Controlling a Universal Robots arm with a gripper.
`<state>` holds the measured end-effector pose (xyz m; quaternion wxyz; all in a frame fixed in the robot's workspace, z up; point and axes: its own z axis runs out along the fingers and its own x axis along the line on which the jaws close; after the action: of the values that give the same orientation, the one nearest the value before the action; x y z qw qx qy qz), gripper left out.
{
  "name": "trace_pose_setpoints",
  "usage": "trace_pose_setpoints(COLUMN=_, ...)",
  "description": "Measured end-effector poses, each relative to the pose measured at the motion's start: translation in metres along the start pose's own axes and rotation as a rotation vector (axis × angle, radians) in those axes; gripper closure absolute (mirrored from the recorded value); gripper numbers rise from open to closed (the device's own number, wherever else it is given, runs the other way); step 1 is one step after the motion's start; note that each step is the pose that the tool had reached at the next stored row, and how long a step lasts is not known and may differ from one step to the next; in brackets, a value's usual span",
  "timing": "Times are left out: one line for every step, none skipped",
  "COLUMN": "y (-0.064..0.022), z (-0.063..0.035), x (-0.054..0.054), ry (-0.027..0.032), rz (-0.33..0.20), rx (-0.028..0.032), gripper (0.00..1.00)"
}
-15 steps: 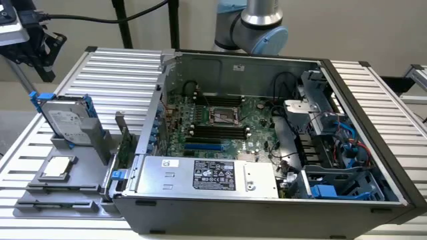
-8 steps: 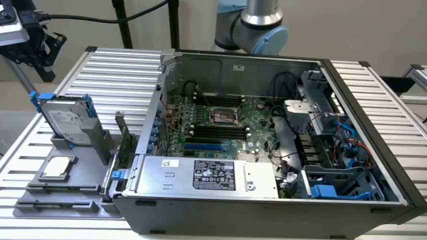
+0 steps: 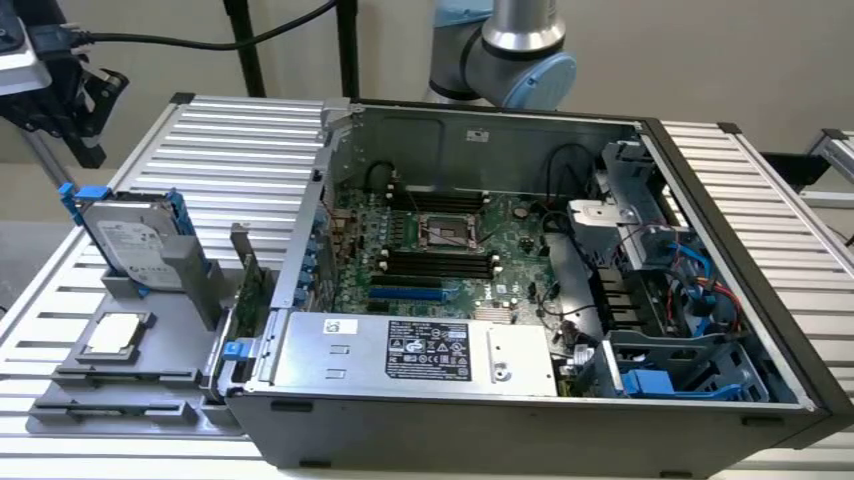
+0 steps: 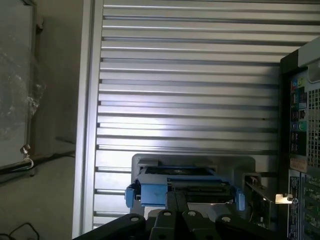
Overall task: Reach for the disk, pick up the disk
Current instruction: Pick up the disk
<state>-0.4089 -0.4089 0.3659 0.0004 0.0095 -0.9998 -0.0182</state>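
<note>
Ribbed metal table (image 3: 227, 150) under upright disk (image 3: 134, 235)

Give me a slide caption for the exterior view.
Tool hovers above the blue-framed disk, standing upright in a grey holder beside the open computer case.

The black metal gripper (image 4: 176, 200) is looking dark and boxy, with flat black bars (image 4: 120, 226) spreading out wide at its base. Four small round silver screws (image 4: 166, 214) are shining in a row just behind its tip. In the exterior view, a pale grey block (image 3: 20, 45) is sitting right above the gripper, and a thick black cable (image 3: 174, 42) is curving away from just behind it. Well away from the gripper, a round silver tube joint (image 3: 514, 35) is wearing a light blue cap (image 3: 537, 80).
</note>
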Motion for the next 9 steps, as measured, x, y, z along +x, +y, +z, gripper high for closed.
trace_pose_setpoints(y=-0.0006, z=0.0004, x=0.002, ry=0.0000, rz=0.000, rx=0.0010, gripper=0.89)
trace_pose_setpoints(y=-0.0012, z=0.0009, x=0.003, ry=0.0001, rz=0.000, rx=0.0023, gripper=0.89)
trace_pose_setpoints(y=-0.0016, z=0.0015, x=0.005, ry=0.0002, rz=0.000, rx=0.0037, gripper=0.89)
trace_pose_setpoints(y=-0.0017, z=0.0021, x=0.007, ry=0.0001, rz=0.000, rx=0.0054, gripper=0.89)
trace_pose_setpoints(y=-0.0018, z=0.0026, x=0.009, ry=0.0002, rz=0.000, rx=0.0073, gripper=0.89)
trace_pose_setpoints(y=-0.0018, z=0.0030, x=0.010, ry=0.0003, rz=0.000, rx=0.0091, gripper=0.89)
trace_pose_setpoints(y=-0.0018, z=0.0034, x=0.011, ry=0.0001, rz=0.000, rx=0.0109, gripper=0.89)
trace_pose_setpoints(y=-0.0019, z=0.0035, x=0.012, ry=0.0002, rz=0.000, rx=0.0124, gripper=0.89)
trace_pose_setpoints(y=-0.0019, z=0.0035, x=0.012, ry=0.0003, rz=0.000, rx=0.0124, gripper=0.89)
